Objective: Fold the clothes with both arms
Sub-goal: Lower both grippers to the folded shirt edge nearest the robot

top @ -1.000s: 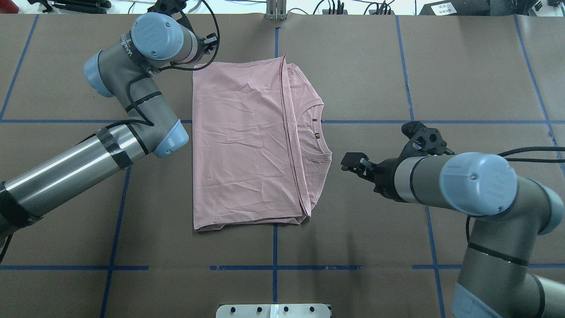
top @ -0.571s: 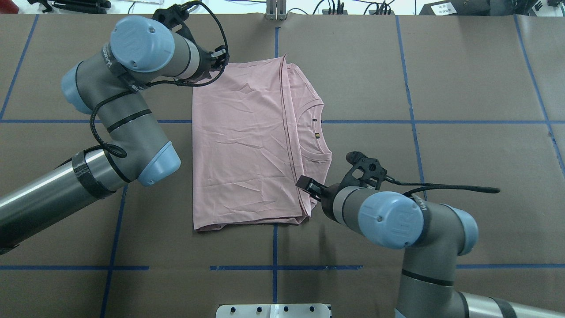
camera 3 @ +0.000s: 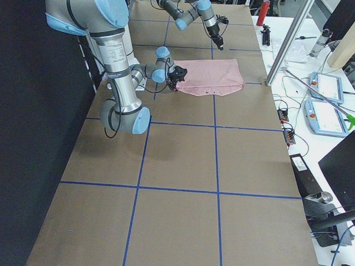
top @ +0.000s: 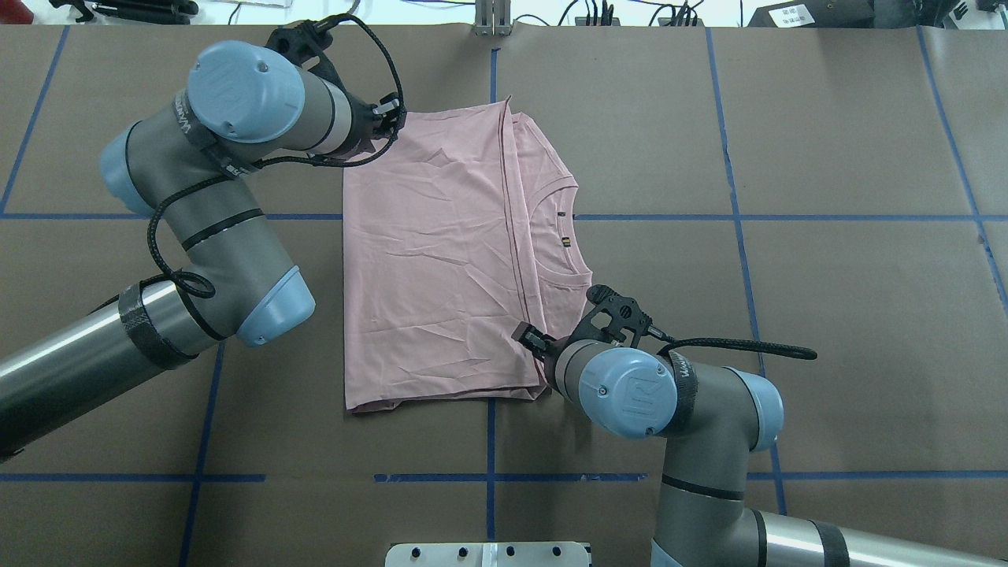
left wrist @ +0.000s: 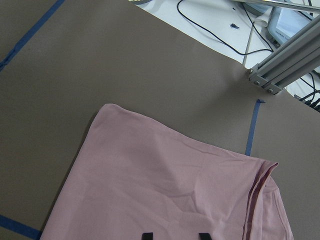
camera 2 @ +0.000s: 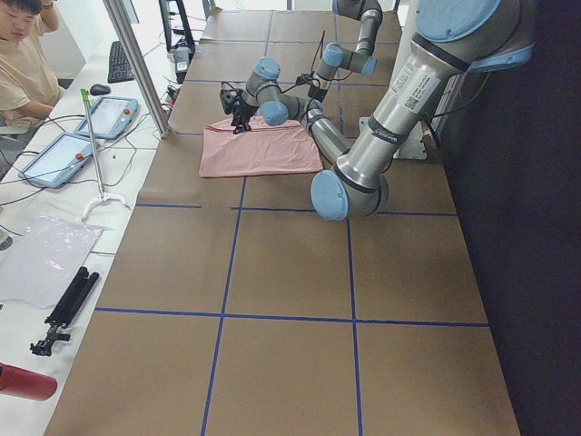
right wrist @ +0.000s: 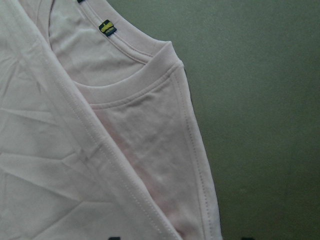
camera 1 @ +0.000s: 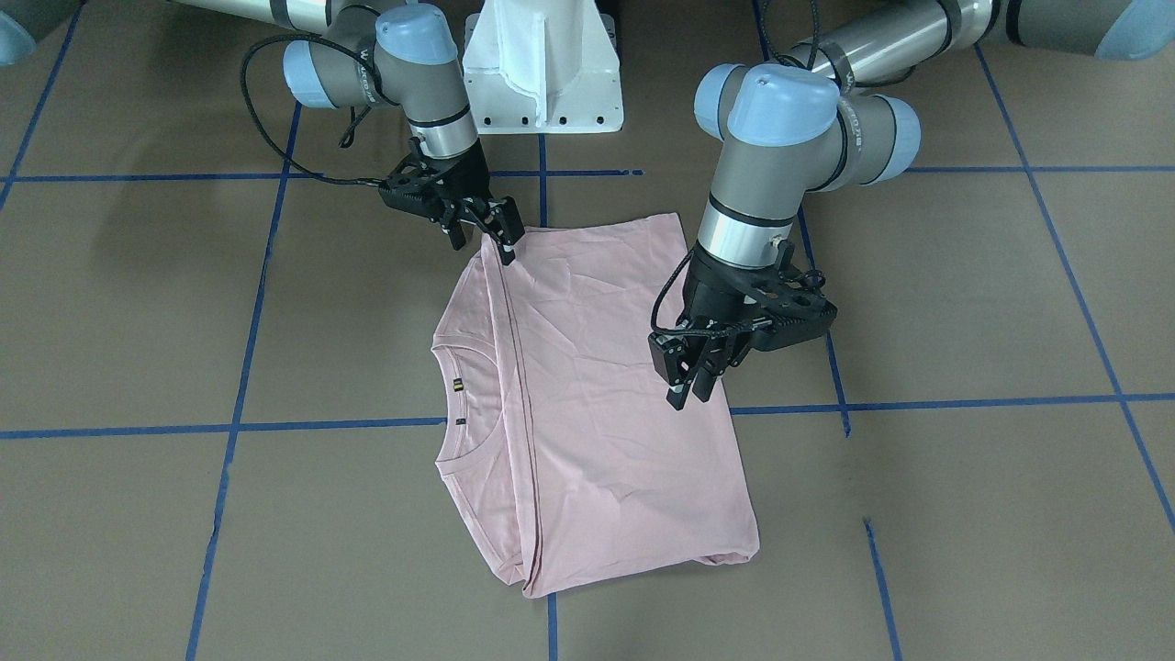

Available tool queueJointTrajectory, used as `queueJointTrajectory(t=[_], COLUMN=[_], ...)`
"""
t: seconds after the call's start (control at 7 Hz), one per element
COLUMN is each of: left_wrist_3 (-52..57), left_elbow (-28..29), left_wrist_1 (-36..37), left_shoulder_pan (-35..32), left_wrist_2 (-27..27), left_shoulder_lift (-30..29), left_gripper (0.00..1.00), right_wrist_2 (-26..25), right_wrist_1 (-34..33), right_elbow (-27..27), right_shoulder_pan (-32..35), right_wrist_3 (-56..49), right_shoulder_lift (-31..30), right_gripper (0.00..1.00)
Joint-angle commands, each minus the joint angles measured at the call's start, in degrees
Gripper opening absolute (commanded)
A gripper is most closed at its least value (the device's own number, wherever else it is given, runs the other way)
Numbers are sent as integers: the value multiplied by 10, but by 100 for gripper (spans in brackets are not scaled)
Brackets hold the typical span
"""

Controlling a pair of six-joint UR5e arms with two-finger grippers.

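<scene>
The pale pink T-shirt [top: 433,260] lies folded flat on the brown table, plain side up, with its collar and small neck label [top: 565,240] at the right. The cartoon print does not show. My left gripper [top: 394,120] is open and empty, held above the shirt's far left corner; it hangs well above the cloth in the front view [camera 1: 688,393]. My right gripper [top: 526,337] is open and empty, low over the folded edge near the shirt's near right corner [camera 1: 482,248]. The right wrist view shows the collar [right wrist: 125,95] from close by.
Blue tape lines [top: 488,476] grid the table. The white pedestal base [camera 1: 542,73] stands in front of the shirt. An aluminium post [top: 492,20] and cables lie at the far edge. An operator [camera 2: 23,54], tablets [camera 2: 113,113] and tools [camera 2: 64,309] are at the side bench.
My right arm swung in from the right and brought its gripper over the shirt's near right edge. My left arm shifted so its gripper sits over the far left corner.
</scene>
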Motion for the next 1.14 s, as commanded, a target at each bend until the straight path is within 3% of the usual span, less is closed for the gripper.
queueJointTrajectory(t=[0.0, 0.29, 0.43, 0.57, 1.0], left_wrist_3=[-3, -4, -4, -4, -5], left_elbow=[0, -2, -17, -19, -35], left_wrist_1=[0, 0, -1, -1, 0], left_shoulder_pan=[4, 5, 5, 5, 13], left_wrist_2=[1, 3, 4, 4, 4], left_shoulder_lift=[1, 8, 25, 27, 45], left_gripper=[42, 43, 43, 43, 43], right_wrist_2=[0, 0, 0, 2, 4], right_wrist_1=[1, 0, 0, 1, 1], right_elbow=[-3, -6, -6, -5, 28], right_shoulder_pan=[-1, -1, 0, 1, 4], right_wrist_3=[2, 2, 3, 1, 0], right_shoulder_lift=[1, 5, 5, 5, -7], right_gripper=[44, 40, 16, 0, 0])
